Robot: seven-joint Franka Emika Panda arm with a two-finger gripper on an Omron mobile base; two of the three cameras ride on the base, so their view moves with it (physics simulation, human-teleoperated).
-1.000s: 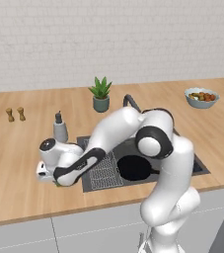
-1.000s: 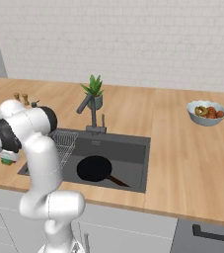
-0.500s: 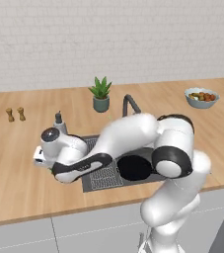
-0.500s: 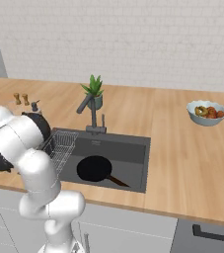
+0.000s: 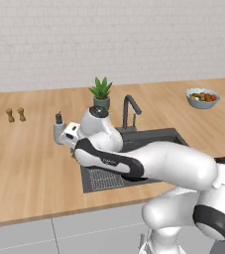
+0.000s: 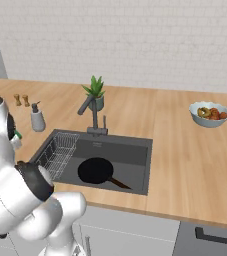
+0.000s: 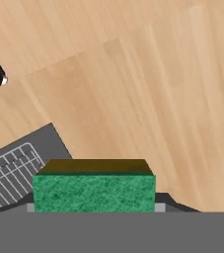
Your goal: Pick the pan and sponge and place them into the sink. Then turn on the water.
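Note:
My gripper point(image 7: 94, 205) is shut on the sponge point(image 7: 94, 193), whose green face shows close up in the hand view with its brown-yellow side on top. The sponge hangs above the wooden counter, just beside the corner of the sink point(image 7: 44, 143) with its wire rack point(image 7: 10, 170). In the left base view the hand point(image 5: 72, 135) hovers at the sink's left rim, next to the soap bottle. A sliver of the green sponge point(image 6: 17, 134) peeks out beside the arm in the right base view. The black pan point(image 6: 96, 170) lies in the sink point(image 6: 135, 152) basin, handle pointing right.
A dark faucet point(image 6: 91, 112) stands behind the sink, with no stream falling from it. A grey soap dispenser point(image 6: 37, 118) is left of it and a potted plant point(image 6: 96, 93) behind. Two small shakers point(image 5: 15, 114) and a fruit bowl point(image 6: 210, 114) sit further off.
The hand has risen from the counter left of the sink and swung right toward the sink's left rim, carrying the sponge. The elbow has dropped low and forward.

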